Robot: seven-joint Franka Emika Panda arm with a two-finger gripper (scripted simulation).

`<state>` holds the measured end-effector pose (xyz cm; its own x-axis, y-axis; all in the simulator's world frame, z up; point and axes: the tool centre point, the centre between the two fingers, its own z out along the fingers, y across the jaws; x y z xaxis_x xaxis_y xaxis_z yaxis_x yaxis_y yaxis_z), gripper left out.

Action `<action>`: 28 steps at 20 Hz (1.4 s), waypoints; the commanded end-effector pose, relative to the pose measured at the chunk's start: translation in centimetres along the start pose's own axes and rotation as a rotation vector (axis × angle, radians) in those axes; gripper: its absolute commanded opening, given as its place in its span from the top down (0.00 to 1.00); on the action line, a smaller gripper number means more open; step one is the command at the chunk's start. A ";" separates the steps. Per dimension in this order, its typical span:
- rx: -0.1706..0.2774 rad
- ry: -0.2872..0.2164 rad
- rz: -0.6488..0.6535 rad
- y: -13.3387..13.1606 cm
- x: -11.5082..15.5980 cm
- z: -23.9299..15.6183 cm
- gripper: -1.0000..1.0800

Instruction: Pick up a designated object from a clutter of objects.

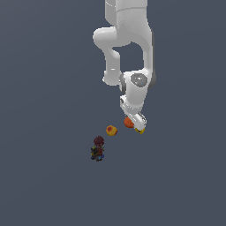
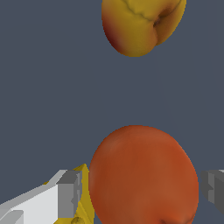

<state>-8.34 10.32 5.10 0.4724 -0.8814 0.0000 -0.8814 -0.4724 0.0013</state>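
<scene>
Gripper spread wide around the orange-red ball, one grey fingertip on one side and the other at the opposite edge of the wrist view, neither seen pressing the ball's surface. Ball sitting on the dark grey floor, filling the gap between the fingers. Yellow cube wedged just behind the nearer finger, close against the ball. Farther off, past a stretch of bare floor, yellow-orange piece with a reddish patch, well apart from the ball. In the exterior view: gripper lowered to floor level over the ball, cube peeking out beside the fingertips, yellow-orange piece toward the exterior view's left, and beyond it the dark maroon-topped figure, standing alone.
</scene>
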 end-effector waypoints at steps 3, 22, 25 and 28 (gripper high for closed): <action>0.001 0.000 0.000 0.0 0.0 0.4 1.00; 0.005 0.001 0.002 0.0 1.1 -1.7 1.00; 0.005 0.001 0.002 0.1 1.9 -3.3 1.00; 0.005 0.000 0.002 0.2 3.0 -5.2 1.00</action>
<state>-7.34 8.12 9.22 0.4709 -0.8822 -0.0001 -0.8822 -0.4709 -0.0012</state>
